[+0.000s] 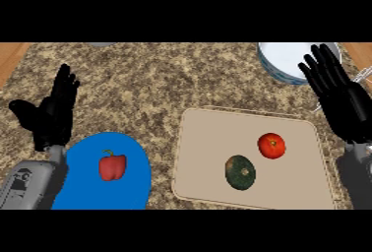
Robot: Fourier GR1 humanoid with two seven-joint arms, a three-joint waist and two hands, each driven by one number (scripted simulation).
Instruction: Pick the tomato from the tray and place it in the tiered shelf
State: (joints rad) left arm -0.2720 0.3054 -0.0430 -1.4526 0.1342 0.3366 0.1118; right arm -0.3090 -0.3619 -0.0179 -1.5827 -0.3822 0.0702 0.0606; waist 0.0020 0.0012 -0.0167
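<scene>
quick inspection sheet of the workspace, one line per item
surface: speckled granite counter, wood strips at the far left and far right edges
job's things: tomato lies on the beige tray, untouched; the tiered shelf is not clearly in view, only thin white wires show at the right edge
clutter: dark green squash on the tray just left of and nearer than the tomato; red bell pepper on a blue plate; white bowl with a blue rim at the far right
hands: left hand open, fingers up, resting at the left; right hand open, at the right, beyond the tray
cables: nothing seen
surroundings: grey item cut off at the top edge
</scene>
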